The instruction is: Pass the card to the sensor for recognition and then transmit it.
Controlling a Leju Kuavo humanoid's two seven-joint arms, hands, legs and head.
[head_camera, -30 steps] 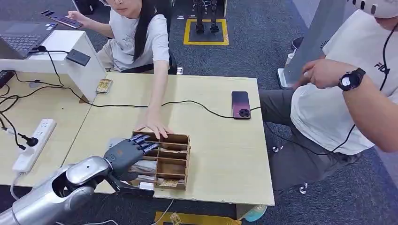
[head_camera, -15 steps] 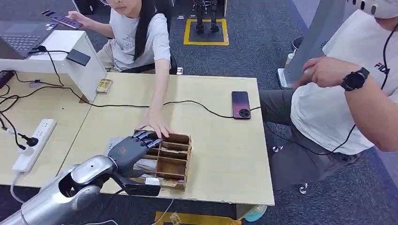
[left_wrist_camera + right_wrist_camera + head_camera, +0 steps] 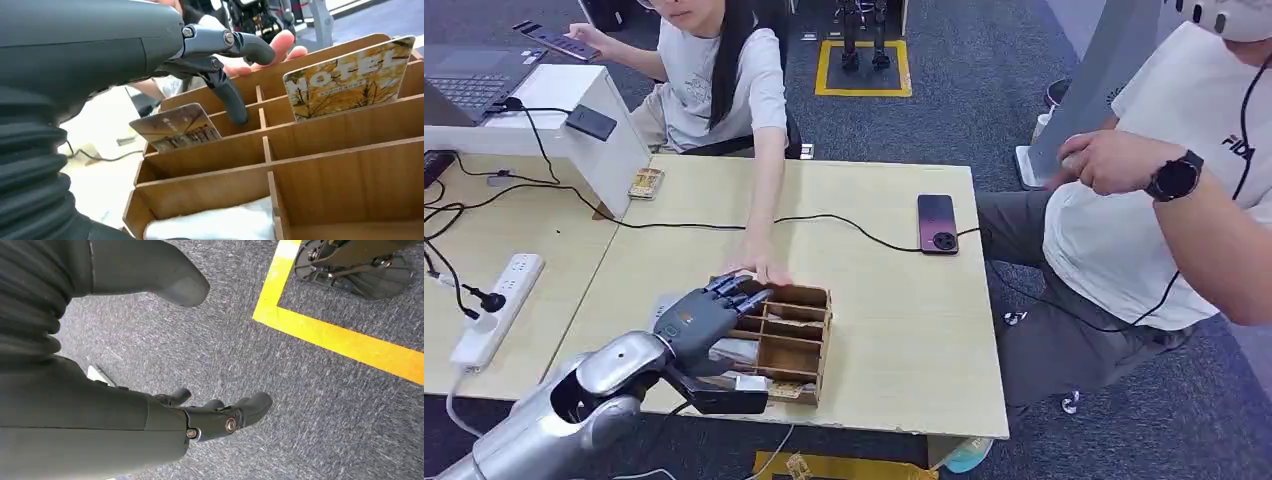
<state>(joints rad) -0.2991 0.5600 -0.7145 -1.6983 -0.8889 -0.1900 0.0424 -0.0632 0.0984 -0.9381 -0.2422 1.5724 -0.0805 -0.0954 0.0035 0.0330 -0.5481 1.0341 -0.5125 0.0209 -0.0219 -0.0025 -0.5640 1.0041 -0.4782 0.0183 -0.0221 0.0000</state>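
A brown card stands tilted in a slot of the wooden organizer, just below the left hand's fingers. A yellow "HOTEL" card stands further away, beyond the fingertips.

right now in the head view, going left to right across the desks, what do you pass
power strip → left hand → wooden organizer → phone → person's wristwatch
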